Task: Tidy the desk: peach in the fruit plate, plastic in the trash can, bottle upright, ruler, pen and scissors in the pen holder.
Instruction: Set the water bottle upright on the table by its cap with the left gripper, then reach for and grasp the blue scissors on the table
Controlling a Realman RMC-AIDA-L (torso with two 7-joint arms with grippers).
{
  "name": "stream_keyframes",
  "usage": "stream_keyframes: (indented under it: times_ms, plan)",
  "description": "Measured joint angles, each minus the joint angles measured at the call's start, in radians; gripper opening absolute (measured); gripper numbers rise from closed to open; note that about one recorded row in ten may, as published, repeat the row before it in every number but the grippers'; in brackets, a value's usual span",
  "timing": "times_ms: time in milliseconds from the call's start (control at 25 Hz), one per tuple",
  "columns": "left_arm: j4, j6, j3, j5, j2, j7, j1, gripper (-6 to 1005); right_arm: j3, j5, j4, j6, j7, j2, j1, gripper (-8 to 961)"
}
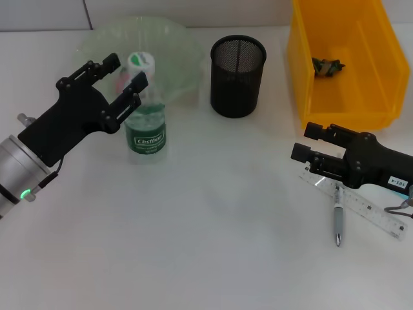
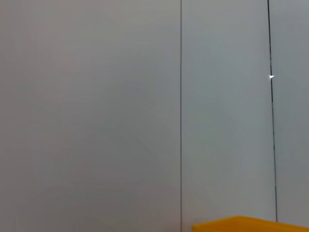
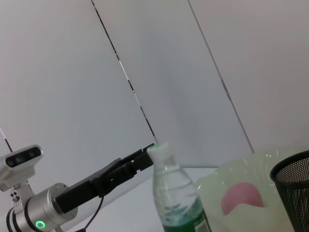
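- Clear plastic, green-labelled, the bottle [image 1: 146,129] stands upright on the desk [image 1: 213,245] just in front of the fruit plate [image 1: 177,48]; the left gripper [image 1: 124,82] sits at its cap and shoulder with fingers spread and not closed on it, so that step looks finished or about to be released.
- Dark green plastic [image 1: 327,66] lies inside the trash can [image 1: 303,64]; the peach [image 3: 241,199] rests in the fruit plate; both jobs look done.
- Stationery appears to be the step in hand: the right gripper [image 1: 311,150] hovers low over the far end of the ruler [image 1: 368,210], fingers parted and empty; the pen [image 1: 337,223] lies just beside it, partly on the ruler; the pen holder [image 1: 237,76] looks empty; scissors are not visible.
- Next move, as I judge it: descend squarely on the thin, flat ruler or the pen and pinch; a clear ruler flush on the desk may slip.
- Head view alone shows the ruler, pen and plastic; the right wrist view shows the peach plainly, while the head view barely does; the left wrist view shows only wall and a yellow rim.
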State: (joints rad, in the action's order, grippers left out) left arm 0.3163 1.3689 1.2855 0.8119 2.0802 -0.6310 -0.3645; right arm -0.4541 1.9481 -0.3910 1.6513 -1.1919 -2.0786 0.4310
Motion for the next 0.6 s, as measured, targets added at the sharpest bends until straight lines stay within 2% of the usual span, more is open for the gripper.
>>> stream_keyframes:
  times_ms: [40,240,360,400,560,600]
  plan:
    - [-0.008,0.003,0.000,-0.014,0.000,0.000,-0.001,494,0.000,0.000,0.000,0.000,0.000,0.000,0.000,709]
    - [-0.015,0.029,0.000,-0.037,0.000,0.000,0.004,691,0.007,0.000,0.000,0.006,0.000,0.000,0.000,700]
    - [-0.016,0.147,0.000,-0.069,-0.007,-0.012,0.030,719,0.012,-0.014,-0.004,0.024,-0.002,0.001,-0.004,694]
    - [-0.016,0.147,0.000,-0.069,-0.007,-0.012,0.030,728,0.012,-0.014,-0.004,0.024,-0.002,0.001,-0.004,692]
    - [0.002,0.277,0.010,-0.059,-0.038,-0.091,0.056,765,0.014,-0.081,-0.044,0.090,-0.073,0.016,-0.019,685]
    - [0.007,0.306,0.017,-0.029,-0.062,-0.147,0.059,775,0.014,-0.090,-0.075,0.120,-0.114,0.022,-0.024,683]
